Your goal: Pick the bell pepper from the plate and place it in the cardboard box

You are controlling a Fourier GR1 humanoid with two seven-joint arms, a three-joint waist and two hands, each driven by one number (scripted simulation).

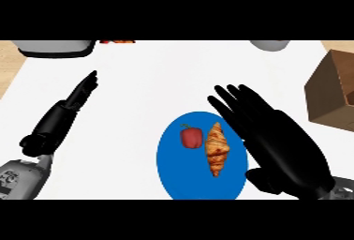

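A small red bell pepper (191, 137) with a green stem lies on the left part of a blue plate (181, 173) near the counter's front edge. A brown croissant (217, 148) lies beside it on the same plate. My right hand (276, 140) hovers over the plate's right edge, fingers straight and open, just right of the croissant and not touching the pepper. My left hand (69, 105) rests open on the left of the counter, fingers pointing away. The open cardboard box (332, 91) stands at the right edge.
A grey appliance (55, 47) sits at the back left, with something red (117, 41) beside it. A grey round object (271, 45) shows at the back right. The white counter (152, 79) stretches between the plate and the back.
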